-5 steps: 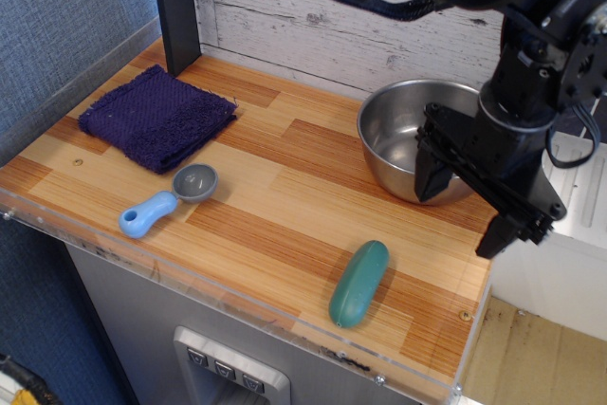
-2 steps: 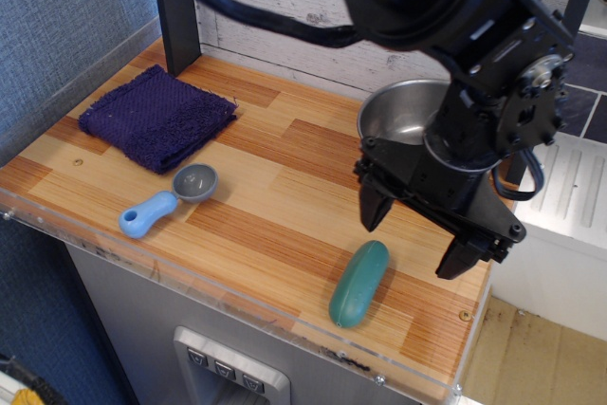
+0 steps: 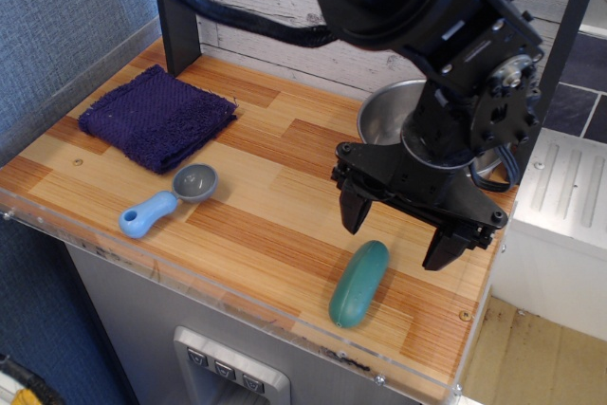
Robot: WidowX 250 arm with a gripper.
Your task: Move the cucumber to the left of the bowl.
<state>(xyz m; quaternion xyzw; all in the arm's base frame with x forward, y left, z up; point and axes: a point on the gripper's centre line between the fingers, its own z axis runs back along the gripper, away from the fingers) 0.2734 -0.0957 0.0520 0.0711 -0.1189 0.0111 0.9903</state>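
1. The cucumber is seen lying on the tabletop close to its front edge, near the right corner.
2. The pincer is held just above the cucumber with its fingers spread wide apart, nothing gripped.
3. Bare wood is left between the scoop, the cloth and the bowl.
4. The bowl is largely hidden behind the arm.
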